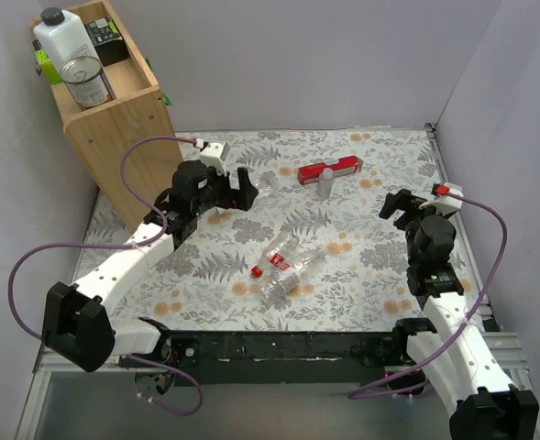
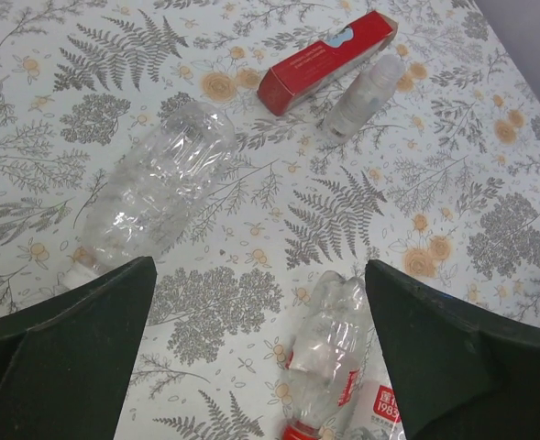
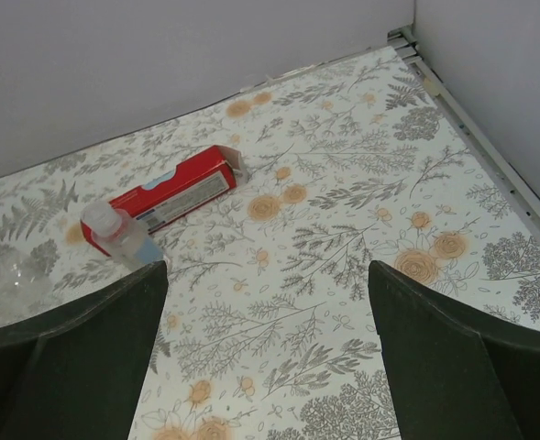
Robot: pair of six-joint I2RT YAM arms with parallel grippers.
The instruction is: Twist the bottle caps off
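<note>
Both tools are standing released, jaws spread wide and grasping nothing.

1. The left gripper (image 2: 259,266) is hovering over the far-left part of the patterned table (image 1: 361,275). A large clear bottle (image 2: 159,192) is lying on its side just beyond the gripper's left finger. Whether this bottle is carrying a cap cannot be told.
2. The right gripper (image 3: 268,266) is hanging over the right side of the table, well apart from every bottle. Only bare tabletop is showing between its fingers.
3. A red bottle cap (image 1: 257,271) is sitting screwed onto the neck of a crushed clear bottle (image 1: 283,249), which is lying at the centre of the table.
4. A second crushed bottle (image 1: 281,286) is lying against the first on the near side. Its cap is not showing clearly.
5. A small upright bottle (image 1: 325,181) with a pale top is standing at the far centre, just beside a long red box (image 1: 329,170).
6. A wooden shelf (image 1: 114,119) is standing at the far left, holding a white jug (image 1: 57,38) and a glass jar (image 1: 86,81).
</note>
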